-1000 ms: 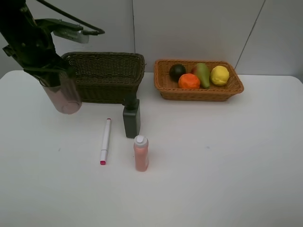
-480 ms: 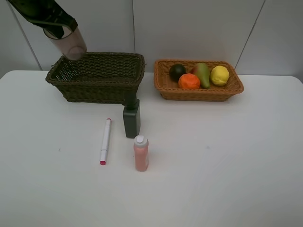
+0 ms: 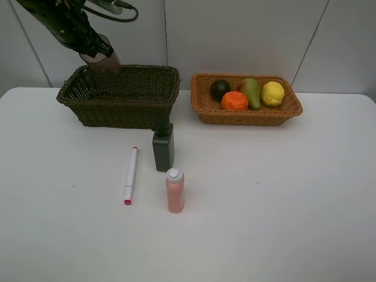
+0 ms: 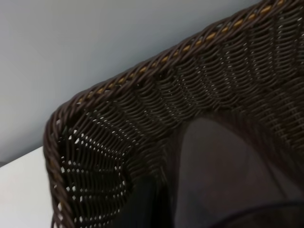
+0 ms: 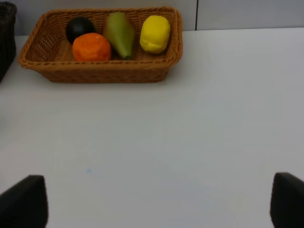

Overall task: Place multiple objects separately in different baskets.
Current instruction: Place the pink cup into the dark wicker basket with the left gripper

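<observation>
My left gripper is shut on the translucent pinkish cup and holds it tilted over the back left part of the dark olive-brown basket. In the left wrist view the cup hangs just inside the basket's corner. The orange-tan basket holds the dark green fruit, orange, pear and lemon. The marker, dark green bottle and pink bottle are on the table. My right gripper is open and empty, out of the high view.
The white table stretches in front of both baskets. A grey panelled wall stands right behind them. In the right wrist view the orange-tan basket with its fruit lies ahead of the open fingers.
My left arm lifted the cup from beside the dark basket's left end, then moved it right and down, over the basket's back left part. Nothing else moved.
</observation>
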You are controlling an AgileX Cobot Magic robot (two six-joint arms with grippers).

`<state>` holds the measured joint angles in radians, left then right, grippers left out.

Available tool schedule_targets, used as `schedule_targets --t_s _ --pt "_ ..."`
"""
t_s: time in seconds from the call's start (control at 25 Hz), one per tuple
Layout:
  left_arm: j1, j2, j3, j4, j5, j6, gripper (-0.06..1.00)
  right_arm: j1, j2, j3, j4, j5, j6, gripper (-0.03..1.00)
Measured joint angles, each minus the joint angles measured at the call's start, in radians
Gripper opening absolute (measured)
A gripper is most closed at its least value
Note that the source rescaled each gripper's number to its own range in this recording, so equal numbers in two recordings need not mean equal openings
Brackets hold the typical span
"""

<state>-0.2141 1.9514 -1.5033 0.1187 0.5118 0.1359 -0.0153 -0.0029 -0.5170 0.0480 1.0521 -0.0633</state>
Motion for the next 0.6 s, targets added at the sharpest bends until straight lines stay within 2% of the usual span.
schedule_targets --t_s 0.24,0.6 --pt "0.026 0.09 0.0 0.0 -0.063 0.003 0.0 0.0 0.0 0.0 0.0 0.0 0.0 0.98" --pt "0.039 0.144 0.0 -0.01 -0.084 0.003 0.0 0.0 0.0 0.0 0.0 0.0 0.0 0.98"
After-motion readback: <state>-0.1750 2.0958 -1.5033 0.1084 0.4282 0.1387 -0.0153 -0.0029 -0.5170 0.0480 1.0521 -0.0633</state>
